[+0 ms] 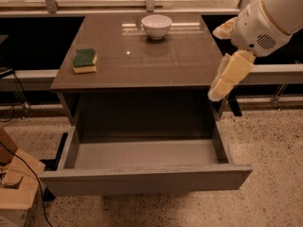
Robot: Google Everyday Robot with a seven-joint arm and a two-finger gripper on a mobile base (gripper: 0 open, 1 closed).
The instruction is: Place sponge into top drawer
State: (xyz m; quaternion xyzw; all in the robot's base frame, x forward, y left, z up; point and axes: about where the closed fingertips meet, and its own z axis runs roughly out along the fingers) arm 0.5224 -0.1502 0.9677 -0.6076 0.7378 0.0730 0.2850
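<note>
The sponge (84,60), dark green over yellow foam, lies on the left side of the brown cabinet top (142,65). The top drawer (142,178) is pulled fully out toward me, and its light grey inside holds nothing. My gripper (222,82) hangs from the white arm at the right edge of the cabinet top, above the drawer's right wall. It is far to the right of the sponge and holds nothing that I can see.
A white bowl (156,26) stands at the back middle of the cabinet top. A metal rail (118,11) runs behind the cabinet. A cardboard box (14,188) and cables sit on the speckled floor at lower left.
</note>
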